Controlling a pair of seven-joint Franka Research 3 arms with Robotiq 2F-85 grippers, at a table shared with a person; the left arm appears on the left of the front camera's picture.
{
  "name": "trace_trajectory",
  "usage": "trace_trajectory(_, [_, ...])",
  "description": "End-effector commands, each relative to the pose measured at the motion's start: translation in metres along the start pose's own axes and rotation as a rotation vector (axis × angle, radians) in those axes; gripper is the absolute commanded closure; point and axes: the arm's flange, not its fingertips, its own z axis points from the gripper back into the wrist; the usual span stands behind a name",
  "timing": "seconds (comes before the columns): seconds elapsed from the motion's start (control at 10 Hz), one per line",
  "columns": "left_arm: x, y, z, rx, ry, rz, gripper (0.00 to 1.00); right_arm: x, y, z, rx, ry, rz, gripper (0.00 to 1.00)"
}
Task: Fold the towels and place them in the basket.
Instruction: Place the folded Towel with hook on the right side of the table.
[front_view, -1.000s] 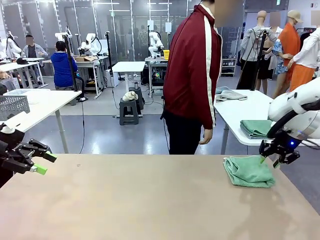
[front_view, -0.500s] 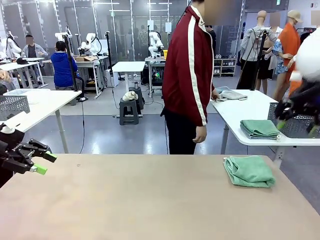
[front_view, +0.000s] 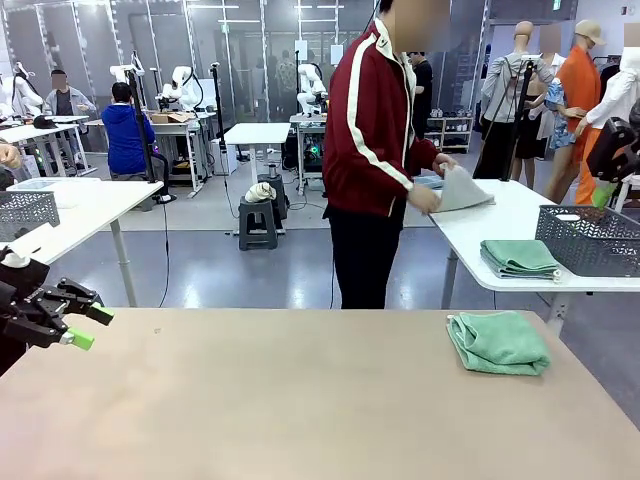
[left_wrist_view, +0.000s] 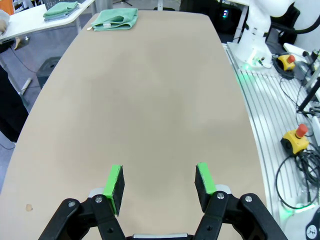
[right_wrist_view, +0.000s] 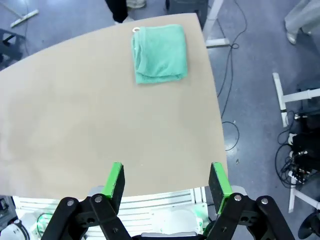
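While green towel (right_wrist_view: 160, 52) lies folded, left end effector (left_wrist_view: 160, 182), right end effector (right_wrist_view: 167, 182) gape empty.

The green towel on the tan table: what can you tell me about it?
The green towel is soft, terry-looking cloth, folded into a thick, slightly rumpled rectangle with a small pale loop at one corner. It lies flat near the far right corner of the table, close to the edge, touching nothing else.

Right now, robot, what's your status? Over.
Left gripper open, empty. Right gripper open, empty, up high. Green towel folded on table; basket on side table. Person there, holding pale cloth.
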Motion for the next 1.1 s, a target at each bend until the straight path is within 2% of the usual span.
trace_trajectory(0.0, [0.003, -0.002, 0.001, 0.004, -0.015, 0.000, 0.27, -0.010, -0.022, -0.011, 0.126, 0.035, 0.080, 0.15])
trace_trajectory(0.1, [0.003, -0.002, 0.001, 0.004, -0.015, 0.000, 0.27, -0.016, -0.028, -0.012, 0.147, 0.033, 0.112, 0.15])
trace_trajectory(0.2, [0.003, -0.002, 0.001, 0.004, -0.015, 0.000, 0.27, -0.020, -0.030, -0.022, 0.130, 0.052, 0.202, 0.15])
trace_trajectory(0.3, [0.003, -0.002, 0.001, 0.004, -0.015, 0.000, 0.27, -0.007, -0.016, -0.009, 0.089, 0.025, 0.060, 0.15])
trace_trajectory(1.0, [0.003, -0.002, 0.001, 0.004, -0.015, 0.000, 0.27, -0.007, -0.016, -0.009, 0.089, 0.025, 0.060, 0.15])
